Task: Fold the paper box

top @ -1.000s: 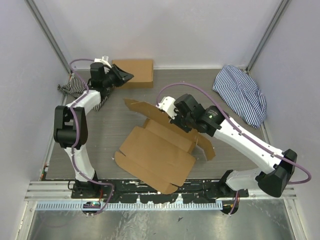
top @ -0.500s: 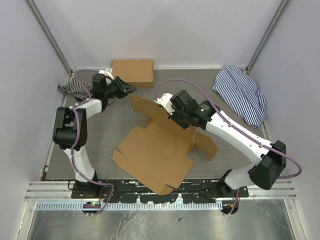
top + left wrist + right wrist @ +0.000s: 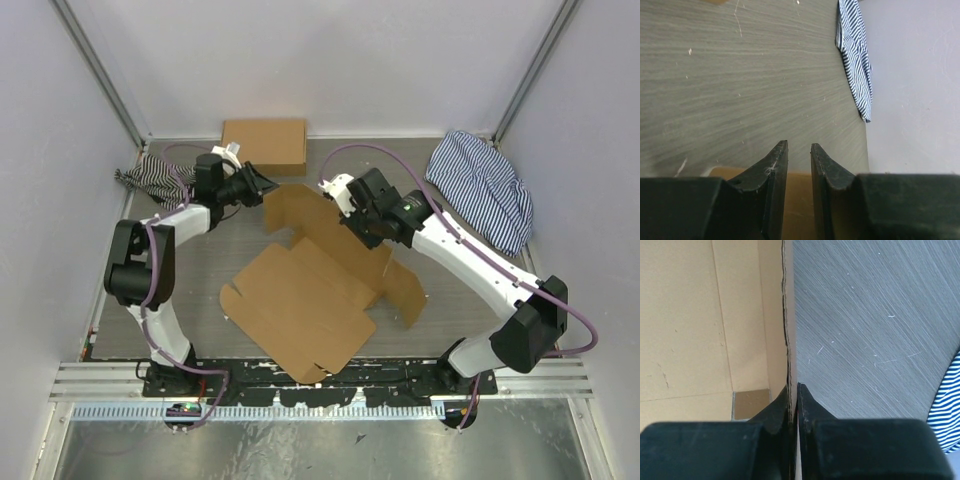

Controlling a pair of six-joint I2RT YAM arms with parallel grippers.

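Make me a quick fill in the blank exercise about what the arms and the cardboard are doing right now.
The ____ fingers pinch an edge of the paper box.
The left fingers stand apart and grip ____.
The cloth by the right wall has blue and white ____.
Missing words: right, nothing, stripes.

Bright, even light; faint shadows

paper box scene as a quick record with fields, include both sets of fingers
paper box: partly folded sheet mid-table, far side raised
right fingers: shut on an edge of the paper box
left fingers: apart, holding nothing, beside the sheet's far flap
other box: brown, assembled, by the back wall
striped cloth: far right; a second far left
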